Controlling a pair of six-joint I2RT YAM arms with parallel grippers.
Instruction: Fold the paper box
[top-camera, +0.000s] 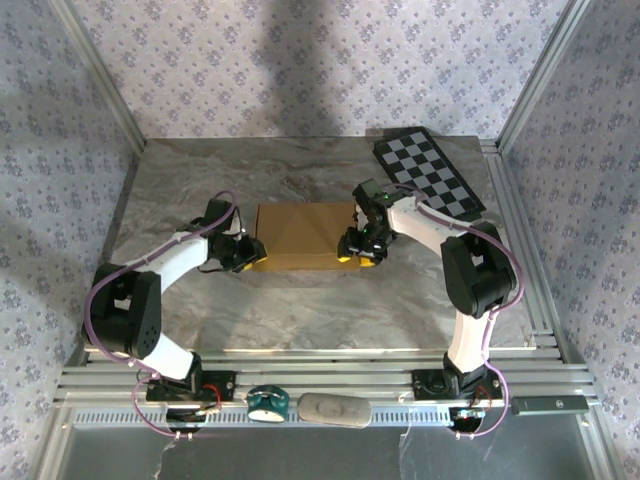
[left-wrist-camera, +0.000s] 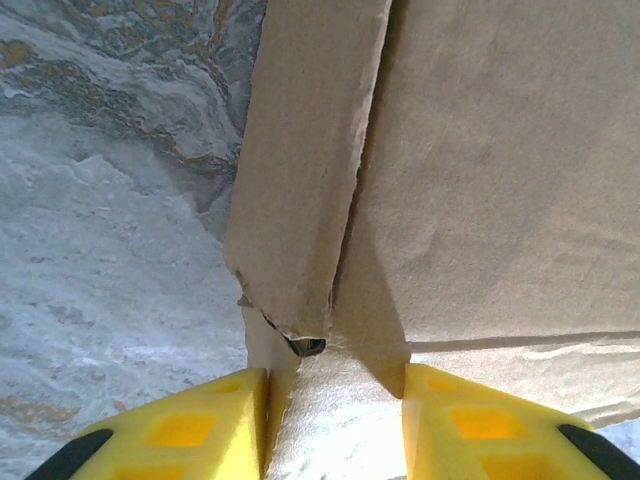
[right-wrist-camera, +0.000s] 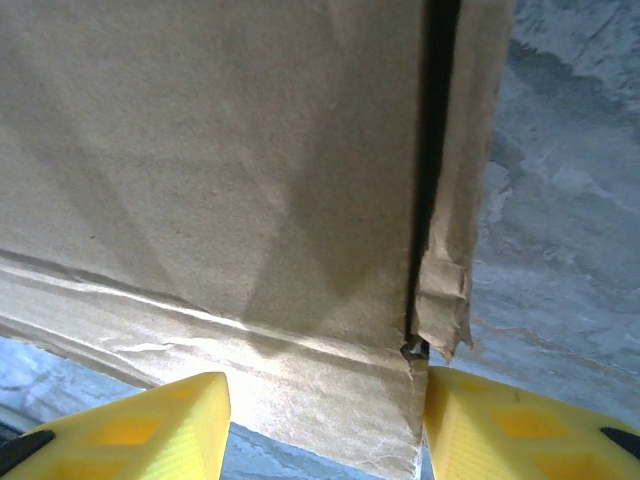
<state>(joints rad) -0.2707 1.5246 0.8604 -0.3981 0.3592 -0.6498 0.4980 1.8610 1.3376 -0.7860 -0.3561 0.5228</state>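
My left gripper and right gripper straddle the paper box, presumably to press its ends inward. Both are half-open; I can't tell if they grip.

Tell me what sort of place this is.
Probably a robot lab test cell: a table fenced by aluminium rails and wallpapered walls, a checkerboard panel, and two robot arms at a cardboard box.

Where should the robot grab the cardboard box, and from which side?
Probably the narrow side flaps: the left side flap and right side flap, near the near corners, coming in from each end. The paper box lies flat and wide; those flaps are thin and split from the top panel by a gap.
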